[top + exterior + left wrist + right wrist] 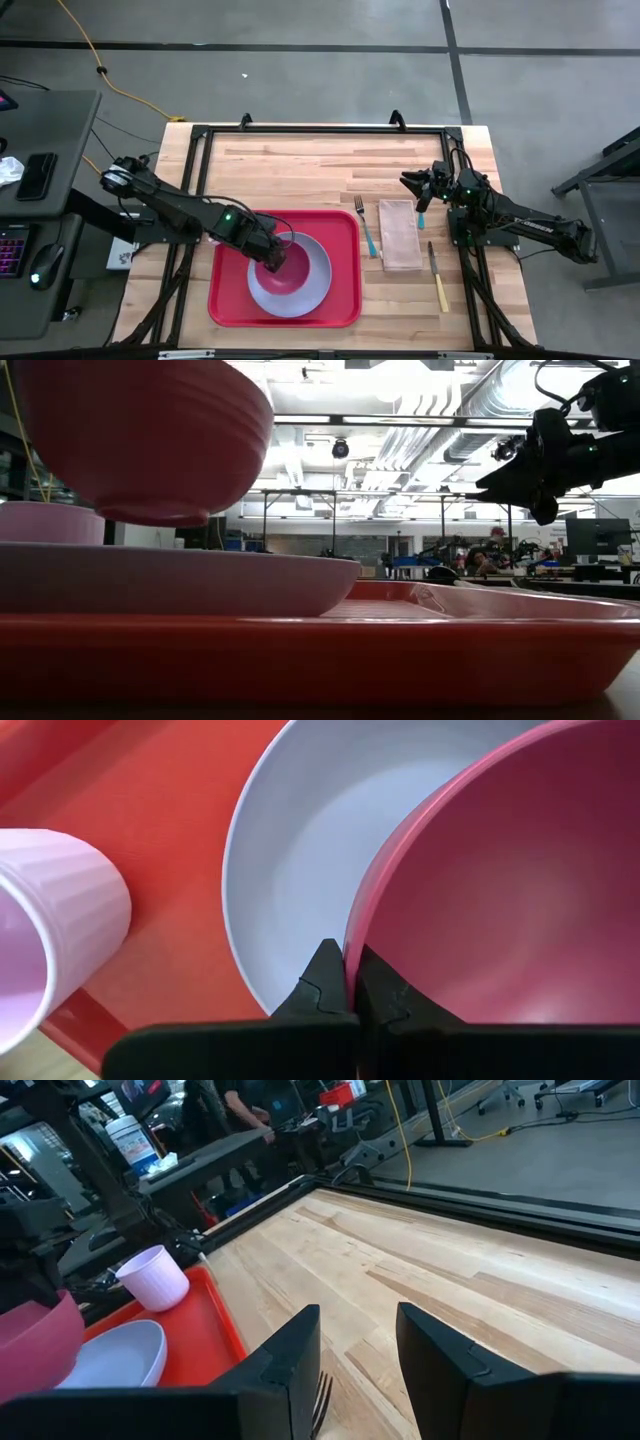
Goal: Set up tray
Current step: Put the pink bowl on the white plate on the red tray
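- Firmly, the left gripper (345, 982) pinches the pink bowl's (520, 890) rim above the white plate (300, 840) on the red tray (340, 300).
- Right gripper (358, 1342) — fingers parted, holding nothing — hovers near the fork (366, 228).

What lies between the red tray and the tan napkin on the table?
In the high view, a blue-handled fork lies on bare wood between the tray and the napkin.
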You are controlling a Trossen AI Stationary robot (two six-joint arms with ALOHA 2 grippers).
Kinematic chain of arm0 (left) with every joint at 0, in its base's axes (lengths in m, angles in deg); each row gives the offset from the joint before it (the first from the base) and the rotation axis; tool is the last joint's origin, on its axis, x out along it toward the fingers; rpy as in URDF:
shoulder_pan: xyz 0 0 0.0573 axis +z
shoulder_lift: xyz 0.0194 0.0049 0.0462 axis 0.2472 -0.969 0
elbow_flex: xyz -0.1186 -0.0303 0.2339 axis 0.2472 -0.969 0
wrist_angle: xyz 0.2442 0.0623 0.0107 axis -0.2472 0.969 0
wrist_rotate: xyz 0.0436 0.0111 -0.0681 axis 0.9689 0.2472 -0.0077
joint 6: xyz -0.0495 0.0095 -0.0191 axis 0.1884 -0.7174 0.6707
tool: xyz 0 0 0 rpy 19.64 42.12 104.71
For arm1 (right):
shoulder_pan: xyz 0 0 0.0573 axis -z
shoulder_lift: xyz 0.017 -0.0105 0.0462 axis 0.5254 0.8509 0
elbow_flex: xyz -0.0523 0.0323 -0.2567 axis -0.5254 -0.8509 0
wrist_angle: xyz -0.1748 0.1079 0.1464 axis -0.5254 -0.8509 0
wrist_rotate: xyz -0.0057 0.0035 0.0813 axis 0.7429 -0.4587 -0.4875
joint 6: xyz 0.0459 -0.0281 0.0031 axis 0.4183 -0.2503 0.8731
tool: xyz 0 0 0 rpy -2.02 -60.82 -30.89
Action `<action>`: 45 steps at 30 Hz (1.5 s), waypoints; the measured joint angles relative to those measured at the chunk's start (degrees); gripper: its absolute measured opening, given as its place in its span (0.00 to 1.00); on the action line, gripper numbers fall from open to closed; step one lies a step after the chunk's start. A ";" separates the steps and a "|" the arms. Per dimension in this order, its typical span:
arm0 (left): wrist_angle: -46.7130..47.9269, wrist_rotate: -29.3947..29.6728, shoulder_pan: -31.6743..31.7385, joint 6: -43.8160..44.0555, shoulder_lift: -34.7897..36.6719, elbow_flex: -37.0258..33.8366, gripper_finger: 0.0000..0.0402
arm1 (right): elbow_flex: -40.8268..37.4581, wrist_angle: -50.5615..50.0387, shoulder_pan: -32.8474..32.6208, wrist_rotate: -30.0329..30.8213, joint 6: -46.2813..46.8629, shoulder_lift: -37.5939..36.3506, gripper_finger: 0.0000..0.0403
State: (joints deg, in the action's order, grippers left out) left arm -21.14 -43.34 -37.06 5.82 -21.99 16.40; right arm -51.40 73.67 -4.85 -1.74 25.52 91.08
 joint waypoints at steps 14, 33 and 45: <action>0.01 0.69 0.00 0.01 -0.02 -0.21 0.04 | 0.02 -0.06 -0.02 0.02 -0.02 0.00 0.28; -7.49 -0.51 0.00 3.18 -0.09 -7.21 0.04 | 0.00 -0.07 -0.02 0.28 -0.02 -0.02 0.28; -8.44 0.37 0.00 3.01 -0.52 -7.23 0.04 | 0.00 -0.06 -0.02 0.37 0.41 -0.02 0.28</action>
State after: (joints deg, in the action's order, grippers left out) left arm -29.58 -42.97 -37.06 8.83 -22.52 9.17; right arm -51.40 73.61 -4.86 -1.37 25.93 91.06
